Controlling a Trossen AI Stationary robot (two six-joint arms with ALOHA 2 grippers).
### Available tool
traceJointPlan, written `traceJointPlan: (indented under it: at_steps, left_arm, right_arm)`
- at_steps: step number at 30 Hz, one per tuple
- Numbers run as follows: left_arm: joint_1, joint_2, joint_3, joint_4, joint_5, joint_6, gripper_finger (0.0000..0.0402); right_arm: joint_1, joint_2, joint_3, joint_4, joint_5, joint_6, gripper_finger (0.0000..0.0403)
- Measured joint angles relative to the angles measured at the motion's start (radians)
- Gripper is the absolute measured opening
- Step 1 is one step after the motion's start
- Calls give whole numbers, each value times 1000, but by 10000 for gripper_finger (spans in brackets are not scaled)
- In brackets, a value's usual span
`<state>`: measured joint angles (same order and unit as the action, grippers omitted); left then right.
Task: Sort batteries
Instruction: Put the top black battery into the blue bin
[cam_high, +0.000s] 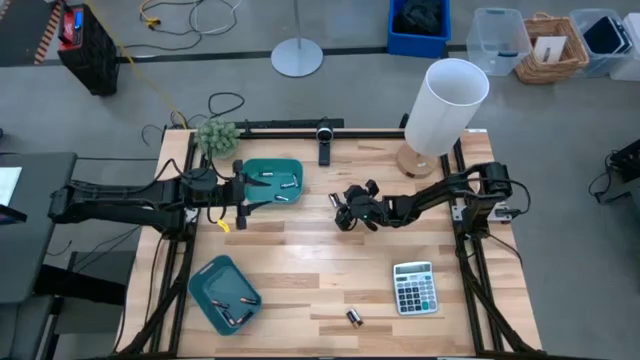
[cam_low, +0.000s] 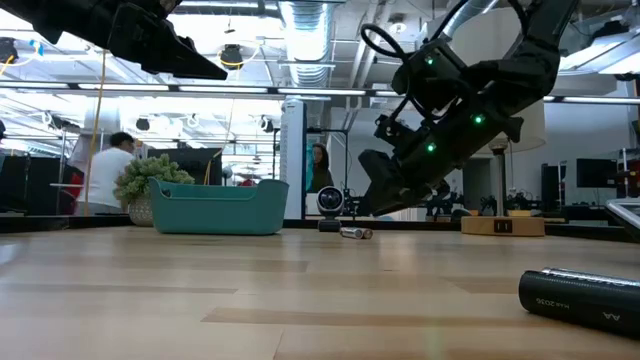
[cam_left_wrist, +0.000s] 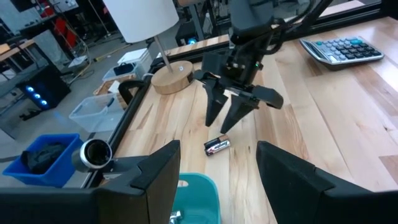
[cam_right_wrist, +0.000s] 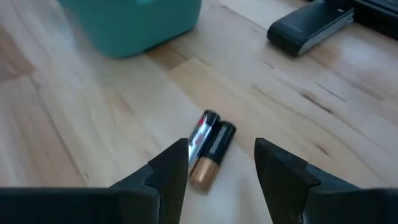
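Note:
Two batteries (cam_right_wrist: 208, 149) lie side by side on the wooden table (cam_high: 300, 260), near its middle. In the left wrist view they show as one small cylinder pair (cam_left_wrist: 217, 145). My right gripper (cam_right_wrist: 221, 163) hovers open just above them, slanting down, one finger on either side and touching neither. Two more batteries lie near the table's front edge. More batteries rest inside the far teal bin (cam_high: 272, 180) and the near teal bin (cam_high: 225, 293). My left gripper (cam_high: 243, 200) waits open by the far bin's near rim.
A grey calculator (cam_high: 414, 288) lies at the near right. A white-shaded lamp (cam_high: 440, 110) on a wooden base stands at the far right, a small plant (cam_high: 215, 135) at the far left. Bare wood spreads between the bins and the calculator.

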<state>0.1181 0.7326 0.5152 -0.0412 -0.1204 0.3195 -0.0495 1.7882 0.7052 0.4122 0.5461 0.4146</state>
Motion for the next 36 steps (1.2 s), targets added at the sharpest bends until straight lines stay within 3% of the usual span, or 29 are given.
traceJointPlan:
  at_steps: [9, 36]
  left_arm:
    - [0, 0, 0, 1, 0, -1, 206]
    - [1, 0, 0, 1, 0, -7, 206]
  right_arm:
    - [-51, -1, 0, -6, -21, 7, 201]
    - [-23, -1, 0, -7, 5, 4, 201]
